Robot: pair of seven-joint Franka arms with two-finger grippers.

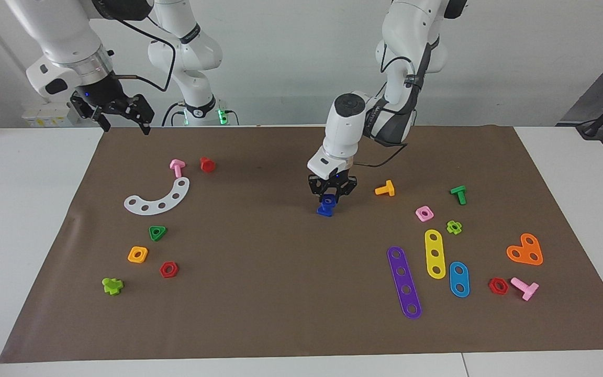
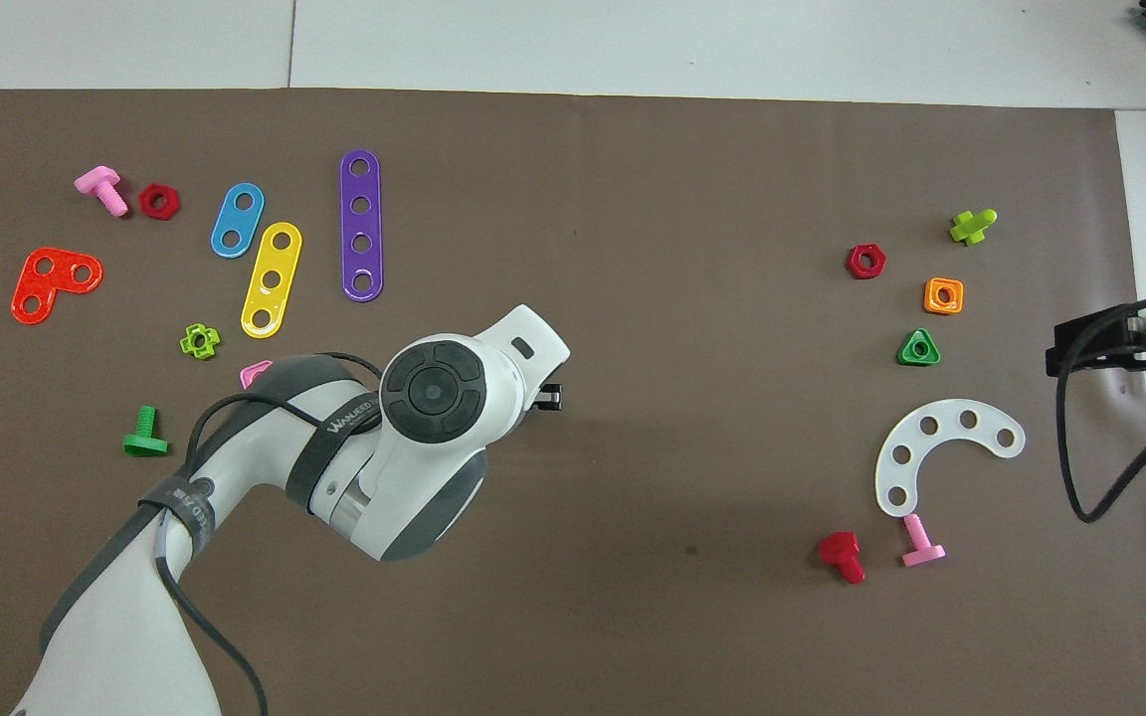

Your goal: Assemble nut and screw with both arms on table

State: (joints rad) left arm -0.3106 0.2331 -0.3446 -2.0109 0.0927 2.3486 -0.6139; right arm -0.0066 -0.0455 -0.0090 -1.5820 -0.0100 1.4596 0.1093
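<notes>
We see even, bright light from overhead. Soft shadow pools on the mat (image 1: 280, 293) just under the left gripper (image 1: 329, 200); faint sheen shows on the arm shell above it. Both views sharp, without visible edge bending.

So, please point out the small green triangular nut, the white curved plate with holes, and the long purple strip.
green triangular nut (image 1: 157, 232), facing view, top face
white curved plate (image 1: 160, 198), facing view, middle
purple strip (image 1: 404, 281), facing view, middle
</notes>
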